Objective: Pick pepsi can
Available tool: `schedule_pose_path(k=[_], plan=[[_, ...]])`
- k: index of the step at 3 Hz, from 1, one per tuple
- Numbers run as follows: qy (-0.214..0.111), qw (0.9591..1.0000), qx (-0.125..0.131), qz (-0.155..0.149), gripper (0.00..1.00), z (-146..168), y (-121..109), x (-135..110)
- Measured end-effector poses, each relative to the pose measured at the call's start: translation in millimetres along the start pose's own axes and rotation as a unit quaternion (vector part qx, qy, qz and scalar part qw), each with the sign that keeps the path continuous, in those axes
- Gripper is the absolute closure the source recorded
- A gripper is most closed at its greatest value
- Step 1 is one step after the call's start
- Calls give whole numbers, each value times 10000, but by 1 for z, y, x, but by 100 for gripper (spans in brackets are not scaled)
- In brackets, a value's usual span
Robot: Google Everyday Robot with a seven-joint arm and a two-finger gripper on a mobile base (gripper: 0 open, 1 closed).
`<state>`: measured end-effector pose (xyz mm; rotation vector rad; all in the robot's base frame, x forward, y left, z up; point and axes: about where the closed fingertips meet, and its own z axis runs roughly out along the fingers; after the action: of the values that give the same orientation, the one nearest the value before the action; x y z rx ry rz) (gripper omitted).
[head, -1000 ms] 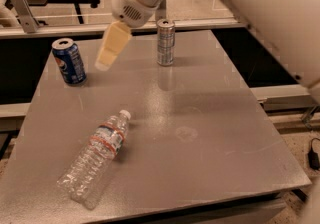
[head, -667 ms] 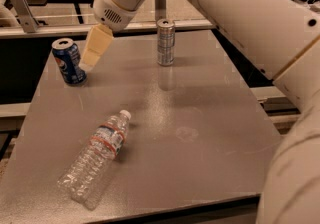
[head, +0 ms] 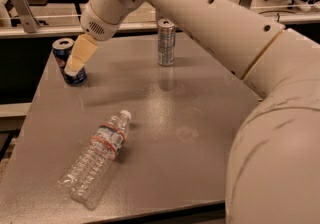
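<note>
The pepsi can (head: 59,56) is short and dark blue with a silver top. It stands upright at the far left of the grey table (head: 210,118). My gripper (head: 74,68), cream-coloured at the end of the white arm (head: 200,13), reaches down from the upper right. It lies right at the can and overlaps its right side in the camera view, hiding part of the can's body. I cannot tell whether it touches the can.
A taller slim silver-grey can (head: 166,42) stands upright at the back centre of the table. A clear plastic water bottle (head: 95,155) lies on its side at the front left. Railings and desks run behind the table.
The gripper has moved left and down, from between the two cans to right at the pepsi can, now overlapping it. The cans and the bottle have not moved.
</note>
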<state>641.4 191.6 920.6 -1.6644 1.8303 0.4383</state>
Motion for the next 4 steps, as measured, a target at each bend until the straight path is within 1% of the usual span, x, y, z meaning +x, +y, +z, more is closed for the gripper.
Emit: schedule_pose_path(k=[1,2,3,4], plan=[[-136,9999,-91,-3,0,22,5,-9],[-235,9995,-170,-109,1,42,7,-23],[-317,9990,-245,-175,20,52,10,-30],[-351,9986,-299,-266,39,47,12,-37]])
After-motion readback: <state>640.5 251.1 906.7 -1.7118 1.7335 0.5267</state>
